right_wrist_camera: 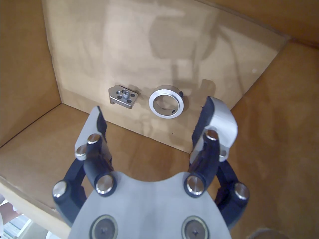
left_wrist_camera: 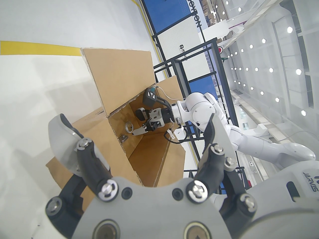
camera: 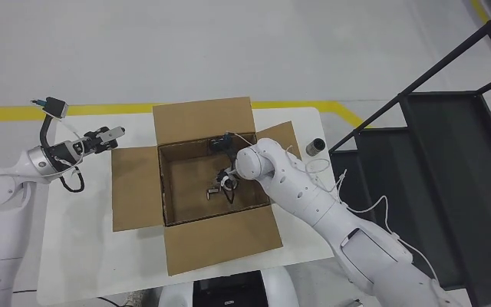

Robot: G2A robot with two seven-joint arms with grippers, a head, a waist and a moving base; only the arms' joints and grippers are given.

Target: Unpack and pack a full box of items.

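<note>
At the left side of the white table (camera: 84, 245), we see the left gripper (camera: 107, 136) above the tabletop, just beside the box's left flap, its fingers spread wide and holding nothing. The cardboard box (camera: 203, 119) stands in the middle of the table. It is plain brown, with all four flaps folded outward and its brown floor mostly bare. On that floor lie two small parts of bright silver metal, near each other but apart. One is a flat bracket (right_wrist_camera: 123, 96) with several drilled holes and a short stud. The other is a smooth round ring (right_wrist_camera: 165, 114) with a small dark hole in its outer edge. The right gripper (camera: 225, 183) is down inside the box above these parts, its dark-padded fingers wide apart and gripping nothing. To the right of the box, near the outer flap, a small cylinder (camera: 314, 145) with a dark top stands on the table.
</note>
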